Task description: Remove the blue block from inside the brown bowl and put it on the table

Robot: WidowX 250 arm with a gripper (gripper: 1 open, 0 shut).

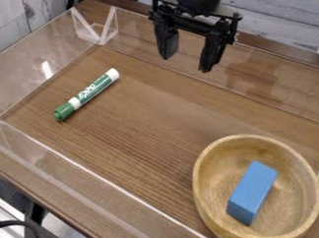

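Blue block point(253, 192) sits inside the brown bowl point(213, 170), whose raised rim could knock the wide-spread gripper point(189, 49) during descent.

Above the brown bowl point(208, 183), open space; its raised rim blocks a low sideways approach.

From my camera, I have the arm point(195, 9) reaching in at the top of the view, its upper part cut off by the frame edge. The dark gripper point(191, 63) points down over the table point(143, 122), its fingers spread wide apart with nothing between them, one left in the view, one right.
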